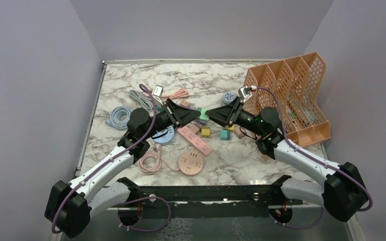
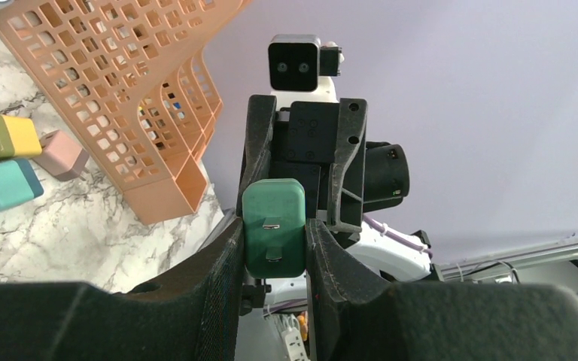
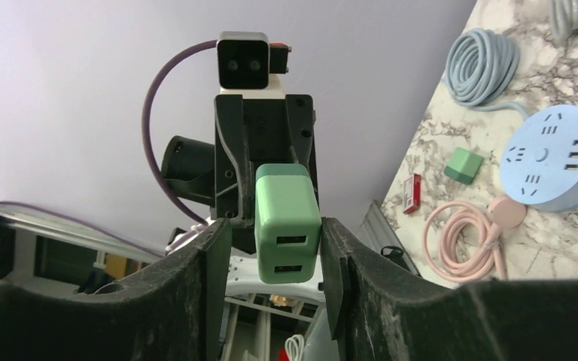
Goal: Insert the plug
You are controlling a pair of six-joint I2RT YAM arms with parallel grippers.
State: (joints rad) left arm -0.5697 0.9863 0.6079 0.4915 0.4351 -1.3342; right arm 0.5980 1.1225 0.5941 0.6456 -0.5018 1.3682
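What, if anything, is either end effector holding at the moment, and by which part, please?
The left end effector grips the green USB charger by its two side faces, prongs facing its camera; the right end effector only flanks it, a gap showing.

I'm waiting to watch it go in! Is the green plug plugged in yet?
Not yet. Done: the green plug is up off the table, pinched in the left gripper. In hand: the right gripper sits open around its other end, like a handover. Left to do: pushing it into a socket, maybe on the pink power strip.
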